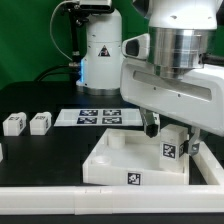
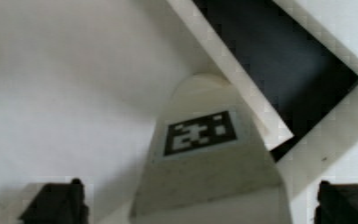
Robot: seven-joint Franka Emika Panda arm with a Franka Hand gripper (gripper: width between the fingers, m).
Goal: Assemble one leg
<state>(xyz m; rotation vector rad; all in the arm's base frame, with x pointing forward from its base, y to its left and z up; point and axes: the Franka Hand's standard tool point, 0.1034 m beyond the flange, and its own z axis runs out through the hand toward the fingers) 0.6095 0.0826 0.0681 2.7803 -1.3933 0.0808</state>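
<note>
A small white leg with a square marker tag stands upright at the near right corner of the white tray on the exterior view's right. My gripper hangs straight over it, jaws open, one dark finger on each side. In the wrist view the leg fills the middle, tag facing the camera. The gripper straddles it, and both dark fingertips stand apart from the leg with a gap on each side. Two more legs lie on the black table at the exterior view's left.
The marker board lies flat behind the tray. A white rail runs along the table's front edge. A white robot base stands at the back. The leg partly hides the tray's right side.
</note>
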